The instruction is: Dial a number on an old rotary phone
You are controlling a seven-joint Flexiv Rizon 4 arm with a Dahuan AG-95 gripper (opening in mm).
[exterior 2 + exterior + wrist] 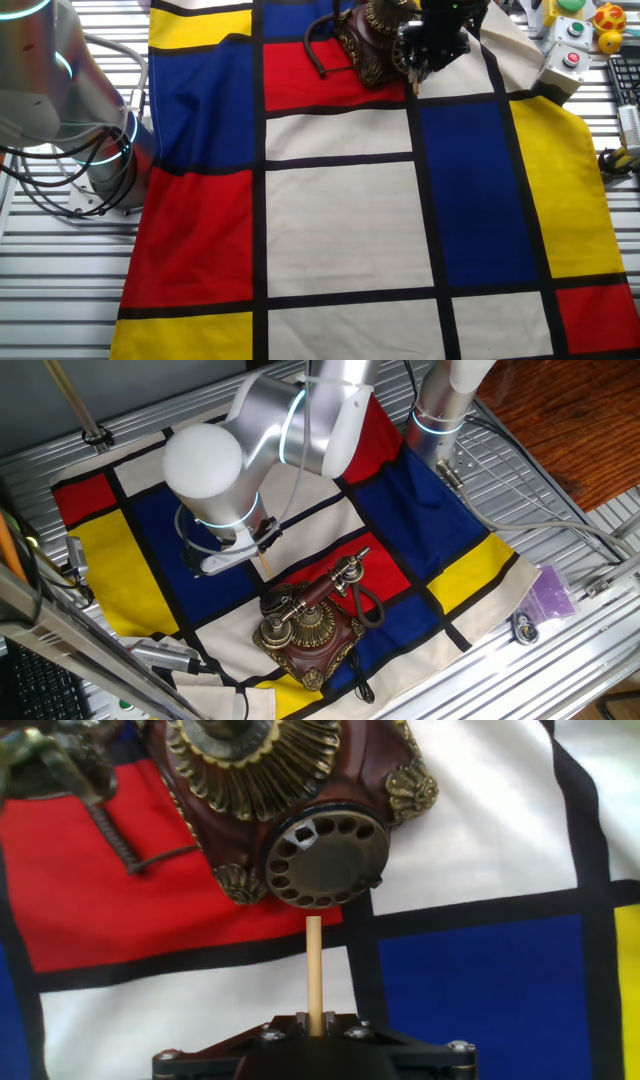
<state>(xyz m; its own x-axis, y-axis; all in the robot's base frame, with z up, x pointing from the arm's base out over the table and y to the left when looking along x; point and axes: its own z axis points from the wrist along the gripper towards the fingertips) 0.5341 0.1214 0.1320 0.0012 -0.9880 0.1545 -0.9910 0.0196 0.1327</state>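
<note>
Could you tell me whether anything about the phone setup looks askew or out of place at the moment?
Nothing looks damaged or spilled. The old rotary phone sits upright on the cloth, handset resting in its cradle. The one unusual thing: the gripper holds a thin wooden stick, pointed at the dial.

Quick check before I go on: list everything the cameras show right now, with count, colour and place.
old rotary phone: one, dark red-brown base with brass trim, on the patterned cloth, handset resting on its cradle.
dial: one, brass, on the phone's front face, just beyond the stick's tip.
black cord: one, looped beside the phone.
cloth: one, red, blue, yellow and white blocks with black lines, covering the table.
purple bag: one, off the cloth's edge on the metal table.
button boxes: three, two grey with red buttons and one yellow with a green button, at the cloth's corner.
wooden stick: one, pale, clamped in the gripper, pointing at the dial.
gripper: one, black, shut on the stick.
arm: one, silver, above the cloth.
</note>
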